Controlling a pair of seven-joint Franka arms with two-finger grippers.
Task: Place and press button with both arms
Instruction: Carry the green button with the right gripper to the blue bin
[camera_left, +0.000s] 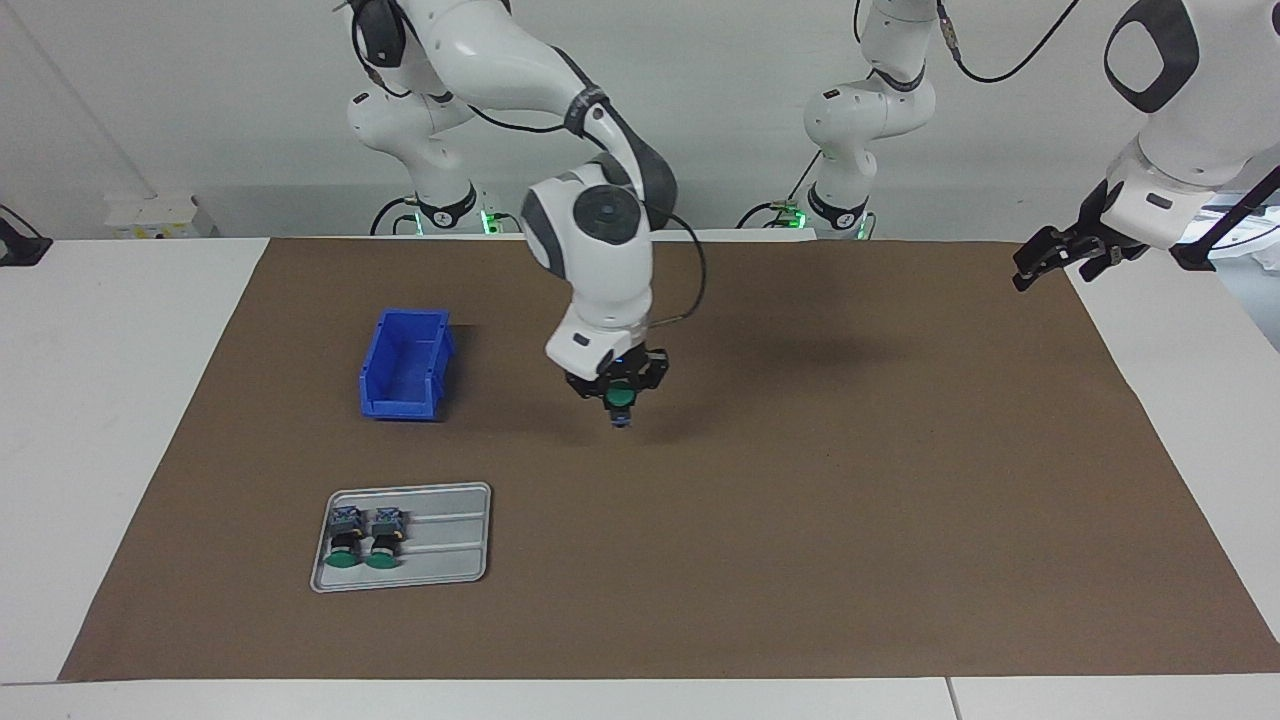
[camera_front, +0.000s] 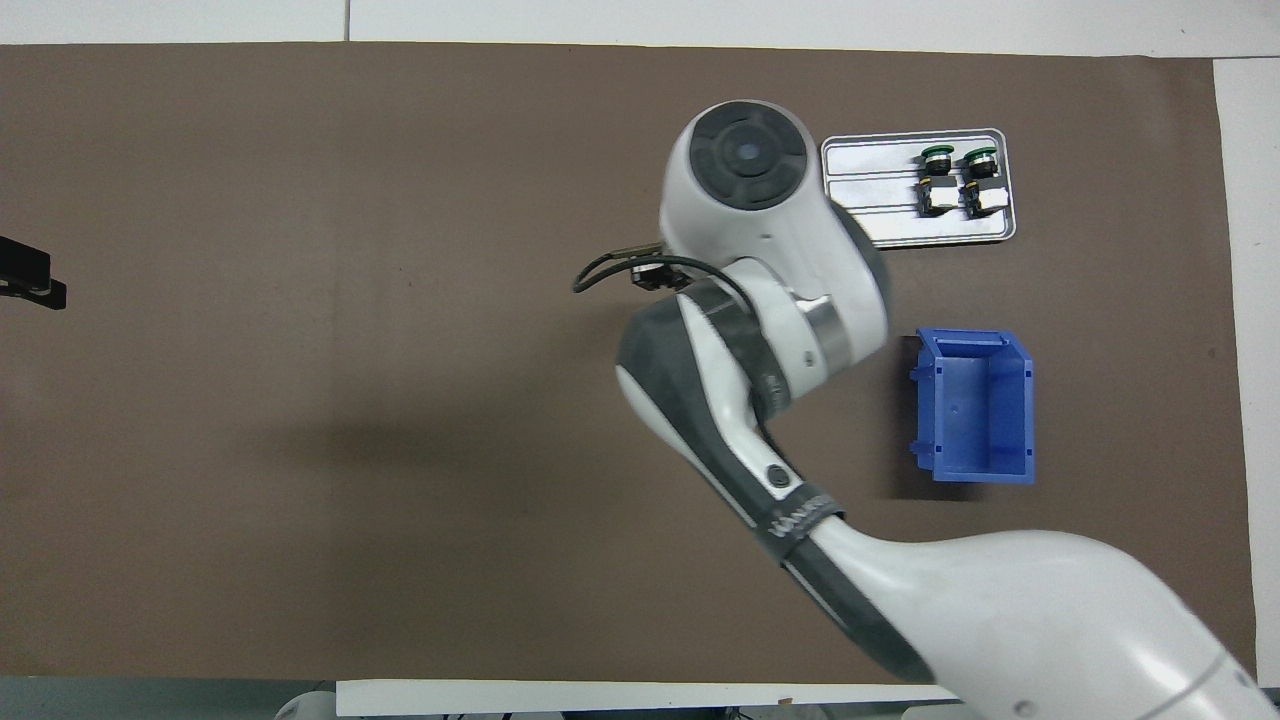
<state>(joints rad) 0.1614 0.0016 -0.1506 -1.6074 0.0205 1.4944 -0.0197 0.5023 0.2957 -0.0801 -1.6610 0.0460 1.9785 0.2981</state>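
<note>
My right gripper (camera_left: 619, 388) is shut on a button (camera_left: 621, 401) with a green cap, near the middle of the brown mat (camera_left: 800, 480). The button hangs upright, its cap toward the camera and its terminal block at the mat. It does not touch the mat. In the overhead view the right arm's wrist (camera_front: 750, 200) hides the gripper and the button. My left gripper (camera_left: 1040, 262) waits in the air at the left arm's end of the table, over the mat's edge; it also shows in the overhead view (camera_front: 30, 280).
A grey tray (camera_left: 450, 540) holds two more green-capped buttons (camera_left: 345, 540) (camera_left: 383, 540), farther from the robots, toward the right arm's end. A blue bin (camera_left: 405, 365) stands nearer to the robots than the tray. Both show in the overhead view: tray (camera_front: 870, 190), bin (camera_front: 975, 405).
</note>
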